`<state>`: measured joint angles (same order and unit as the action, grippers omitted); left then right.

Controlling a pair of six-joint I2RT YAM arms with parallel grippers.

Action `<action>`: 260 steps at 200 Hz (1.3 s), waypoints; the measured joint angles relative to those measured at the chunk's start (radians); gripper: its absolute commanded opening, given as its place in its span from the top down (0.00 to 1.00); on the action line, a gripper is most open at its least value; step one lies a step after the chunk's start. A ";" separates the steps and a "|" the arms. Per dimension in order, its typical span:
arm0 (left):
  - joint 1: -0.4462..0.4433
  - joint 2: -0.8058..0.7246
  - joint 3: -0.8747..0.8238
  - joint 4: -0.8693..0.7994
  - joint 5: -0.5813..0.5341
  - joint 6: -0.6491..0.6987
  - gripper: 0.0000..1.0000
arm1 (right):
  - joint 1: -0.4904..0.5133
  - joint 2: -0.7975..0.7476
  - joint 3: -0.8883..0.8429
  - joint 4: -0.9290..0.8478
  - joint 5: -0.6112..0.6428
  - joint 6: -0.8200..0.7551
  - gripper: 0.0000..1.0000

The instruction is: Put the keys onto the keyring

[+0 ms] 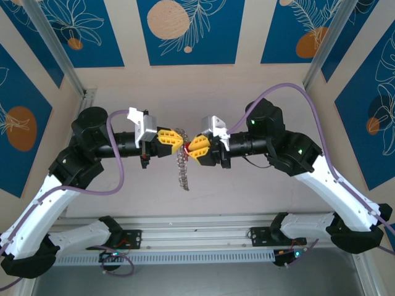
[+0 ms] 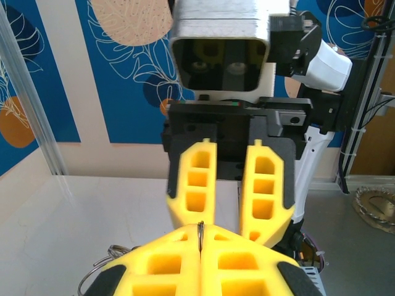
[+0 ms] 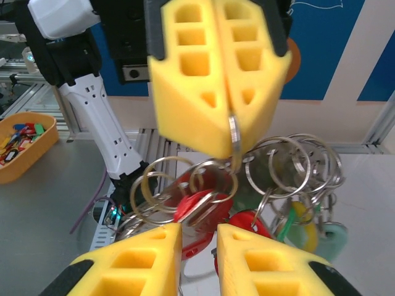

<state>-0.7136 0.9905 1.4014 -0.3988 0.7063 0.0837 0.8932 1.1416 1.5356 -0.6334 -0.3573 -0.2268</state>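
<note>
Silver keyring (image 3: 234,140), pinched at twelve o'clock by the left gripper (image 3: 229,111) with fingers pressed together, seemingly carries a green key (image 3: 334,238) and yellow key (image 3: 300,213) already; the right gripper (image 3: 199,237) at six, slightly spread, meets the red key (image 3: 196,206), grip unclear, threading likely left.

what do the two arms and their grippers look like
The left arm and right arm match: white lower links, black rounded joint housings, and a lilac cable looping along each. Small green lights glow on the right one. The left gripper and right gripper have chunky yellow fingers with square cut-outs, black bases and a white wrist bracket.
</note>
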 measured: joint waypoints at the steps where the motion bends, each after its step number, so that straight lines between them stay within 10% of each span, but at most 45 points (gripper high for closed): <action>1: 0.000 0.000 0.000 0.001 0.000 0.000 1.00 | 0.001 0.000 0.000 0.000 0.001 0.000 0.77; 103: 0.000 0.001 0.000 0.027 0.030 -0.031 1.00 | 0.011 0.029 -0.003 0.051 0.034 0.000 0.76; 146: 0.001 0.000 0.000 0.049 0.045 -0.035 1.00 | 0.010 0.035 -0.003 0.069 0.040 0.006 1.00; 260: 0.012 -0.017 -0.076 0.214 0.079 -0.157 1.00 | 0.000 0.095 0.051 0.063 -0.023 0.007 1.00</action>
<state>-0.7013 0.9733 1.3254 -0.1852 0.7849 -0.0734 0.8932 1.2366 1.5864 -0.5701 -0.3801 -0.2195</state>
